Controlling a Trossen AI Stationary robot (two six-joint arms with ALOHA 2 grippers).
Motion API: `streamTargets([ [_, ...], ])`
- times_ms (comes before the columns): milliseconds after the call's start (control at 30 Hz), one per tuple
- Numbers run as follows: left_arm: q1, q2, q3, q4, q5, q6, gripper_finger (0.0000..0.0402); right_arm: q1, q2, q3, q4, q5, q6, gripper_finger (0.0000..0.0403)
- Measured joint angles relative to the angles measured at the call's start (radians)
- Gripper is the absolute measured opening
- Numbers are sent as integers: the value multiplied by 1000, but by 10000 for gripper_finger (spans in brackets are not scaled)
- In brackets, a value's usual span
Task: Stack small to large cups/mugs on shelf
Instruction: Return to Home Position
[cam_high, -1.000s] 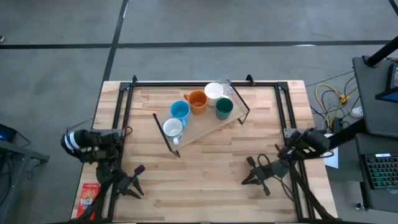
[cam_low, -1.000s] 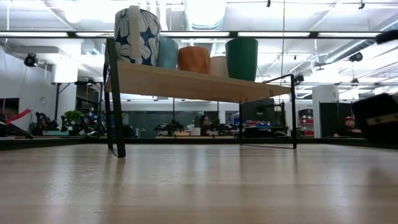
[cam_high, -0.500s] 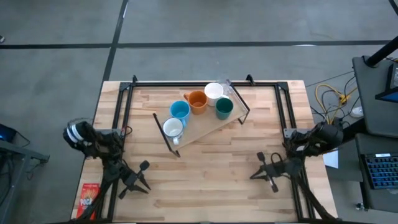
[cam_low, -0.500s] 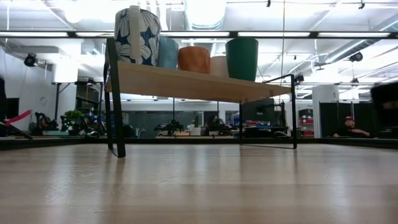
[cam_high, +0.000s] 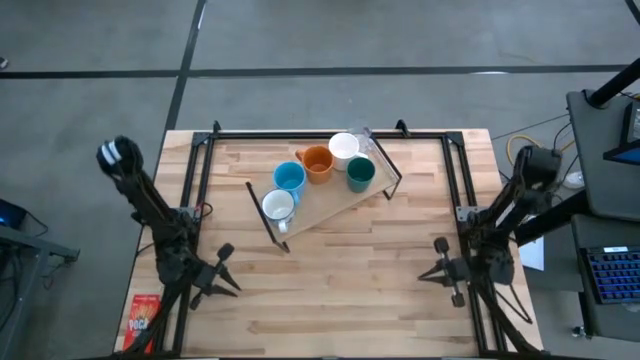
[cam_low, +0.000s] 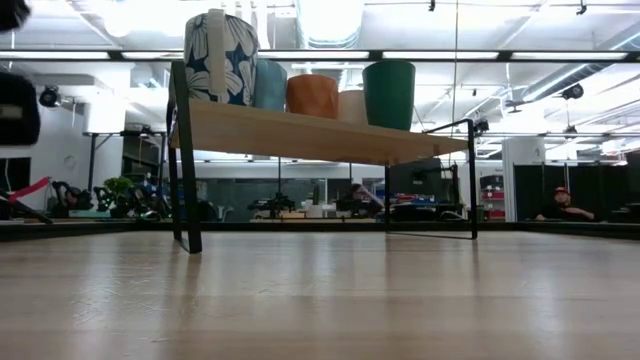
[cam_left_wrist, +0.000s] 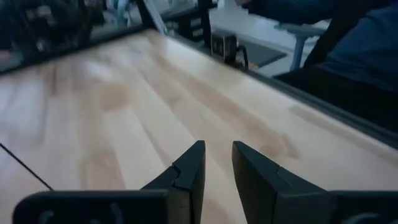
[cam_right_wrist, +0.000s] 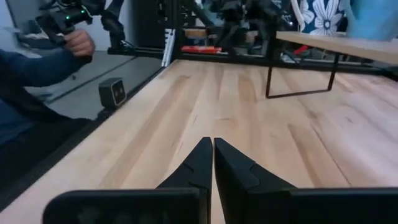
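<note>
The shelf (cam_high: 335, 203), a light-wood plank on black wire legs, stands slantwise on the far half of the table. Several mugs stand on it: a white flowered one (cam_high: 278, 207), a light blue one (cam_high: 289, 177), an orange one (cam_high: 318, 162), a white one (cam_high: 343, 148) and a dark teal one (cam_high: 360, 174). The low view shows them in a row on the plank (cam_low: 300, 135). My left gripper (cam_left_wrist: 217, 158) hovers near the table's near left corner, slightly open and empty. My right gripper (cam_right_wrist: 212, 152) hovers near the near right edge, shut on nothing.
Black frame rails (cam_high: 200, 180) run along the table's left, right and far sides. A red packet (cam_high: 145, 315) lies on the near left corner. A person's sleeve (cam_left_wrist: 354, 37) and a hand on a controller (cam_right_wrist: 78, 40) show beyond the table's edge. Bare wood spans the near half.
Both arms have folded back and risen. My right gripper has gone toward the table's right edge and up, turning as it went. My left gripper has risen a little and tipped toward level. The mugs and the shelf have stayed put.
</note>
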Motion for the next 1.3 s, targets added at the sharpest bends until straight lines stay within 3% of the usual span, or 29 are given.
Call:
streamTargets([
  [267,86,-331,1,-249,98,66,53,-8,-166,1,-159,-40,38,9],
  [500,313,-596,1,-501,311,75,5,-41,-247,1,-162,-54,-79,9],
  [667,474,-773,1,-652,468,101,3,-101,-357,1,-162,-85,-197,9],
  [800,578,-870,4,-691,536,147,3,-226,-477,2,-170,-140,-295,8],
  [900,650,-919,11,-724,579,165,3,-354,-581,2,-278,-246,-297,8],
  [1167,806,-924,38,-803,595,172,3,-727,-862,3,-905,-351,103,8],
  [1300,881,-901,44,-822,592,181,4,-852,-933,3,-846,-445,17,8],
])
